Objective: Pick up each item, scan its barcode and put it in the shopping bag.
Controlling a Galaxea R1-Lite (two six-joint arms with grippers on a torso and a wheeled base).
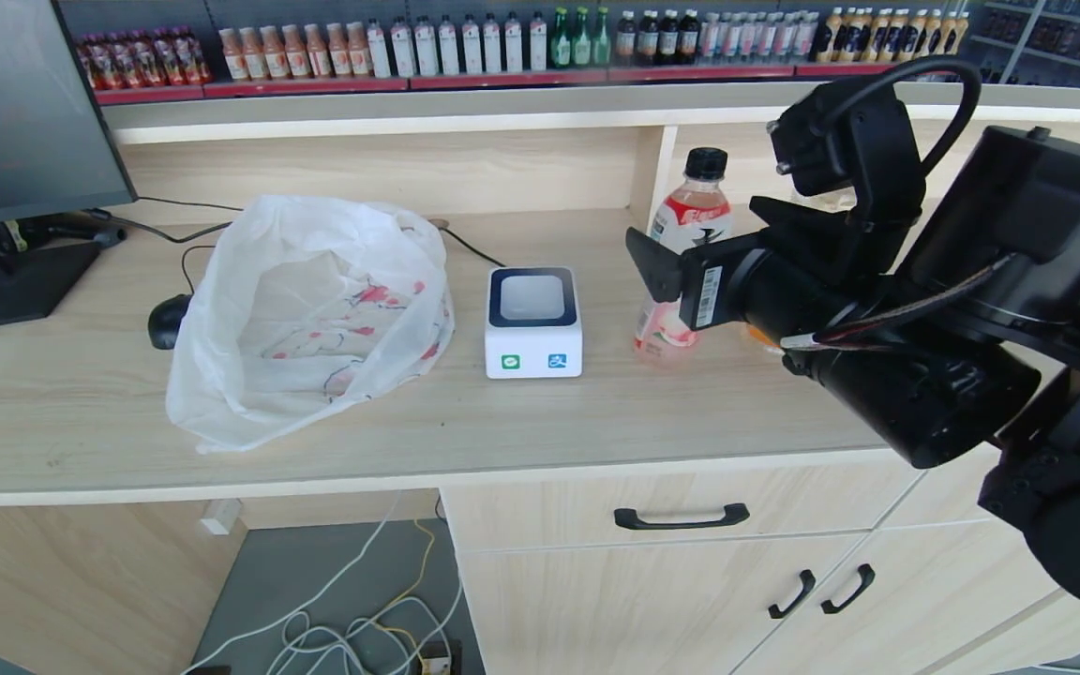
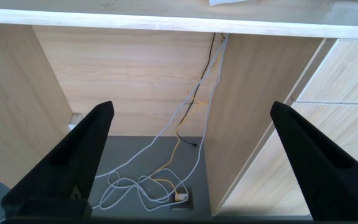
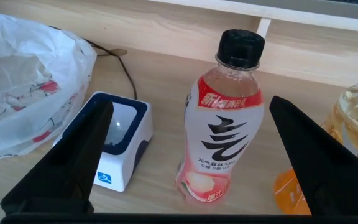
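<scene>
Shopping bag (image 1: 306, 319): translucent white, red blotches. Scanner (image 1: 533, 323): white, navy-framed top, green and blue icons. Bottle (image 1: 695, 216): pink liquid, black cap, white label, black brushstroke mark.

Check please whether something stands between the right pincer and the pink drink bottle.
Nothing visible does. The right pincer is open and faces the upright pink drink bottle, with only bare counter between them. A yellowish bottle stands beside the pink one, off to one side, not in the path.
</scene>
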